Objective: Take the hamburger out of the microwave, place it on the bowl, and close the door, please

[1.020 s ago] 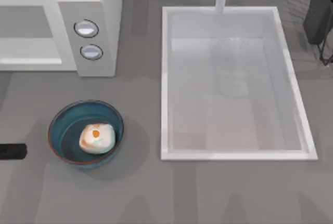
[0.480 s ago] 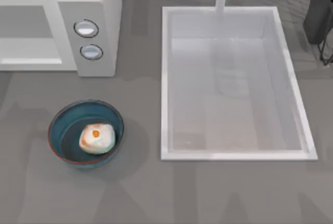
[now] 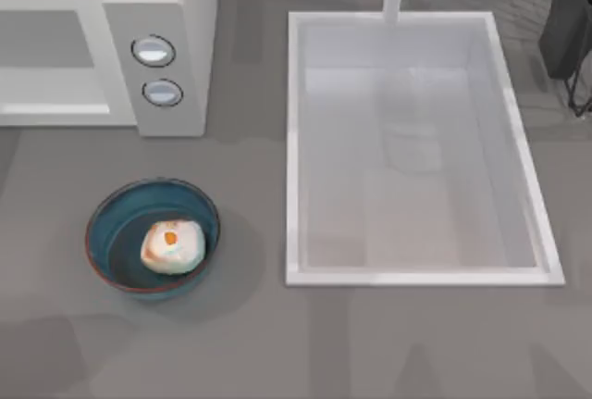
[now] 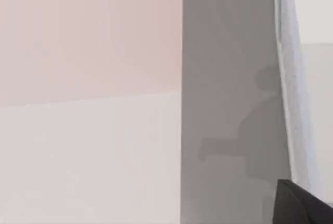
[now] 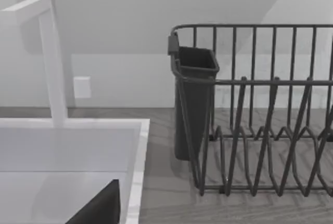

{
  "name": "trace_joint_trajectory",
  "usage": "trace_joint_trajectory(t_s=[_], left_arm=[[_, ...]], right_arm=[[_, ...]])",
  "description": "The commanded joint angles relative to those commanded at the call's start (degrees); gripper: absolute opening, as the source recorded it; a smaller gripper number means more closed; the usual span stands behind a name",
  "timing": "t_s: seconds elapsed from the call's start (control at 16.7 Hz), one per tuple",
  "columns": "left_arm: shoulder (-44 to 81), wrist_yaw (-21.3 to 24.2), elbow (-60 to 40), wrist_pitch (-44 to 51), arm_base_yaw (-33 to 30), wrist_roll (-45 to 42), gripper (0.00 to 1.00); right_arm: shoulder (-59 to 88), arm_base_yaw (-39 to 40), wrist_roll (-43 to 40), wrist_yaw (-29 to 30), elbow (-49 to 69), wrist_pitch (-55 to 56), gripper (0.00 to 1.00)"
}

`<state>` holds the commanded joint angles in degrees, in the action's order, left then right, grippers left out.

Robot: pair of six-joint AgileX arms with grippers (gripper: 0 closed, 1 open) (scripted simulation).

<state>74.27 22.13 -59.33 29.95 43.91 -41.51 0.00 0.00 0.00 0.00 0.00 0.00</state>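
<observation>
The hamburger (image 3: 172,247) is sitting inside the bowl (image 3: 104,224), a bit toward the side nearest the sink, orange spot facing up. The bowl is parked on the grey tabletop (image 3: 277,353) at the left, just in front of the microwave (image 3: 176,10) and well apart from it. The microwave is at the top left corner, its two round knobs (image 3: 154,51) stacked on the side panel, and the door (image 3: 51,56) looks to be swung open, though that's hard to be sure of from straight above.

The big white sink (image 3: 294,140) takes up the middle and right, with a white faucet (image 5: 52,63) at its far edge. A dark wire dish rack (image 5: 260,109) with a cutlery holder (image 5: 192,99) is seen just beside the sink on the right.

In the left wrist view only a dark corner of the arm is caught against white and grey panels, so the state of either set of jaws can't be told.
</observation>
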Motion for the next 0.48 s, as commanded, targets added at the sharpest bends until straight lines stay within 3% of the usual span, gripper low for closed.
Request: trace_joint_trajectory(t_s=[0.24,0.48], left_arm=[[17.4,9.9,-12.8,8.4,11.5,-7.6,0.00],[25.9,15.7,-19.9,13.3,16.1,-11.2,0.00]], right_arm=[[0.0,0.0,0.0,0.0,0.0,0.0,1.00],[0.0,0.0,0.0,0.0,0.0,0.0,1.00]])
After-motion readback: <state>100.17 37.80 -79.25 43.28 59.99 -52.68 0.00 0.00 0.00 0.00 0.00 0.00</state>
